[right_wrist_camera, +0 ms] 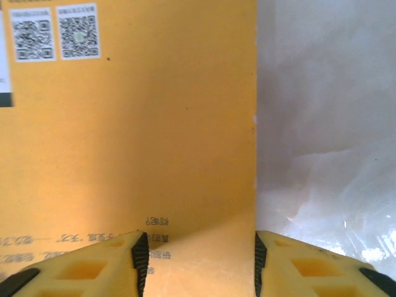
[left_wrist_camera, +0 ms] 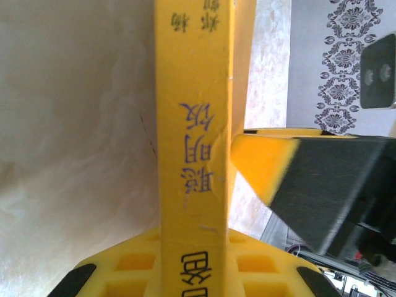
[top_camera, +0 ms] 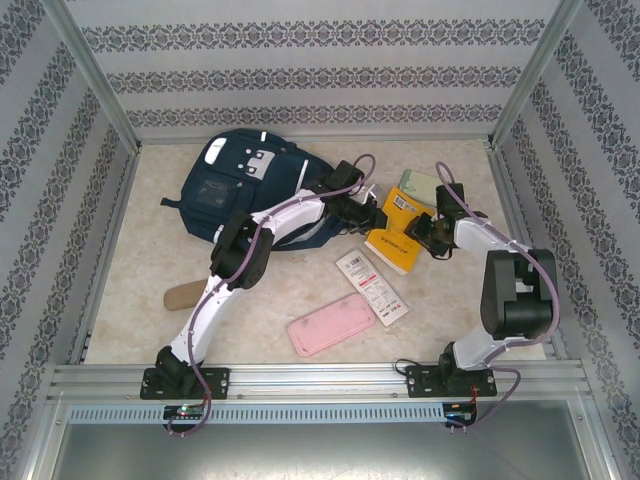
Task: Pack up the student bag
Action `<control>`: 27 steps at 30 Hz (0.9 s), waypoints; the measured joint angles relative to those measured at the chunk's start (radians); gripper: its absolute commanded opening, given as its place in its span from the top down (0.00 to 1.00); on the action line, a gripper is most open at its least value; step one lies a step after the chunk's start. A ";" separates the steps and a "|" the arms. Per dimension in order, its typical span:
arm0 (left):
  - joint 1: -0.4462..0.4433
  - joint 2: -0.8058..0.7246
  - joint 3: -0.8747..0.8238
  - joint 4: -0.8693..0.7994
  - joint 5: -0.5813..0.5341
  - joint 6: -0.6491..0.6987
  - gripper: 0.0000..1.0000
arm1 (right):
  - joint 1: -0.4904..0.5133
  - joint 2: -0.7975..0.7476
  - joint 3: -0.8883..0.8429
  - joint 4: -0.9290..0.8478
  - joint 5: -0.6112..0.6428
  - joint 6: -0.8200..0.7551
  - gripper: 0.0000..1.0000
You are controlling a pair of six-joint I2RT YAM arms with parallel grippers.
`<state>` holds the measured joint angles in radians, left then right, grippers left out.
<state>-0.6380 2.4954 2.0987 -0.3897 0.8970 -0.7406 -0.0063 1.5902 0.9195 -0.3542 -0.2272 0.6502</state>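
Clenching left claw (top_camera: 365, 212) on a yellow book (top_camera: 392, 240) at its spine; hovering released right claw (right_wrist_camera: 199, 244), fingers apart, over its cover, with student bag (top_camera: 225, 185) left of the left claw.

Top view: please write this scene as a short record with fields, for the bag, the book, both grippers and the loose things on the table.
bag: navy backpack, lying flat at the far left of the table
book: yellow book, right of the backpack
left gripper: shut on the book's spine
right gripper: open, at the book's cover
loose things: pink pencil case and white packet, nearer the arm bases
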 measured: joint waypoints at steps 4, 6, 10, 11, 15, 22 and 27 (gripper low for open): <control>0.010 -0.039 -0.015 0.012 0.005 -0.014 1.00 | -0.037 -0.096 -0.003 0.005 -0.069 0.008 0.32; 0.018 -0.078 -0.037 0.031 0.014 -0.031 1.00 | -0.056 -0.146 -0.003 0.017 -0.113 0.019 0.27; 0.060 -0.184 -0.108 0.122 0.040 -0.103 1.00 | -0.084 -0.203 -0.003 0.063 -0.210 0.058 0.23; 0.074 -0.206 -0.123 0.158 0.050 -0.126 1.00 | -0.085 -0.205 -0.003 0.081 -0.236 0.072 0.21; 0.138 -0.275 -0.182 0.355 0.089 -0.257 1.00 | -0.090 -0.201 -0.014 0.211 -0.366 0.177 0.20; 0.182 -0.286 -0.249 0.610 0.116 -0.460 1.00 | -0.090 -0.142 -0.046 0.539 -0.541 0.415 0.18; 0.175 -0.286 -0.276 0.722 0.143 -0.575 1.00 | -0.089 -0.096 -0.045 0.709 -0.609 0.532 0.22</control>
<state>-0.4629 2.2097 1.8225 0.3321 1.0397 -1.3159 -0.0952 1.4944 0.8749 0.3550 -0.8364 1.1820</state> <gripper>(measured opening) 0.169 0.803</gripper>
